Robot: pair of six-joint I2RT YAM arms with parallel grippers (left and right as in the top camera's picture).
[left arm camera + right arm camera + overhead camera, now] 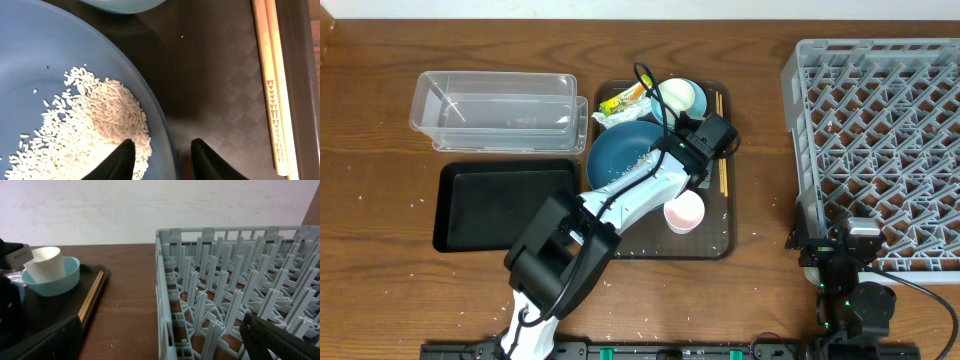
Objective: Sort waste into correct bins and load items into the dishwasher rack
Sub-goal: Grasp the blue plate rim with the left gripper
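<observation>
The left pincer [162,162] is hanging spread over the middle of the dark brown serving tray [215,75]. It is straddling the right rim of the dark blue dish [40,50], with 1 finger over the heap of white rice [95,125] inside and the other over the bare tray floor. It is gripping nothing. The 2 wooden chopsticks [272,75] are lying side by side along the tray's right edge, near the outer finger.

The left arm is crossing the tray from its near-left corner and hiding part of the dish. The pinkish-white cup [684,212] is standing at the tray's near right, just beside the arm. At the tray's far end, the light blue bowl [60,285] is holding a tilted white cup-like thing [44,262]. The yellow-green wrapper [623,100] and the white paper scrap [608,120] are lying to its left.

Left of the tray on the table [380,150], the clear tub [495,110] is sitting farther back and the black tray [505,205] nearer. Well to the right of the tray, the grey rack [880,130] is standing. The right pincer [160,330] is waiting spread wide and empty at the rack's near-left corner.
</observation>
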